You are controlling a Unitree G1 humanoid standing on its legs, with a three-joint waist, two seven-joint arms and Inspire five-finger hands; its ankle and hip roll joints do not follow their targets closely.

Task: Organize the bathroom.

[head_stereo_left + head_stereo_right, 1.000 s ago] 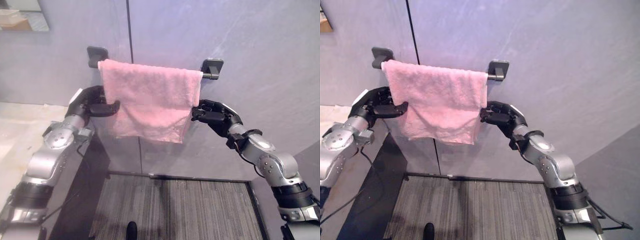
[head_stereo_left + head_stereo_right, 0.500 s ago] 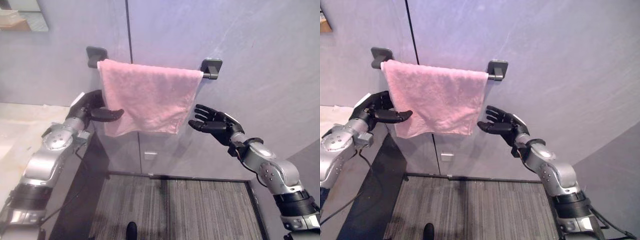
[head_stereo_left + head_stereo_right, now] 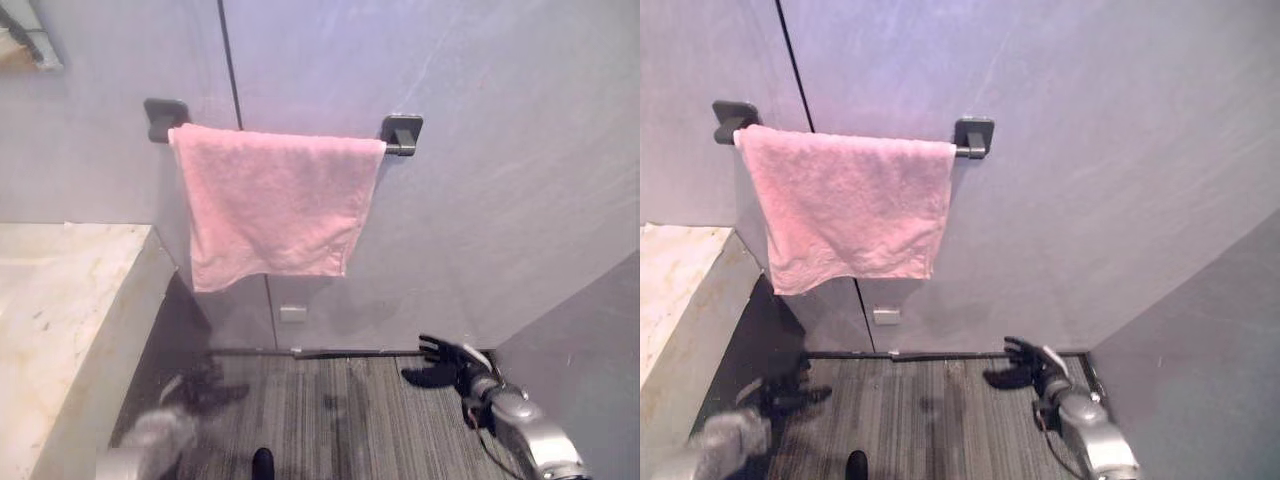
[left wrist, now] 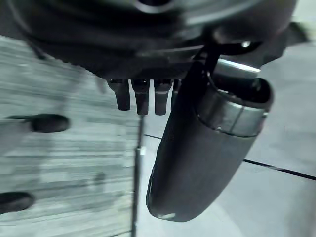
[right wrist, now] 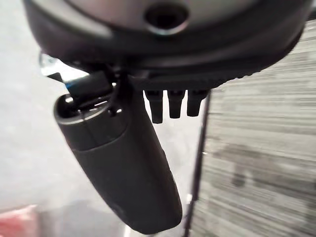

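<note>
towel: pink towel (image 3: 272,205) draped flat over wall towel bar (image 3: 392,146), spanning most of it
hands: left hand (image 3: 205,385) and right hand (image 3: 445,360) lowered below the towel, fingers straight, empty
step: hanging looks done
next: find another item

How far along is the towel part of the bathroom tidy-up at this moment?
Done, it looks: the pink towel hangs draped over the dark towel bar, spread fairly flat, its lower edge slightly uneven. In hand: nothing. The left hand and the right hand are lowered, well above the floor, open and apart from the towel. Left: nothing visible for the towel, beyond perhaps evening that lower edge.
</note>
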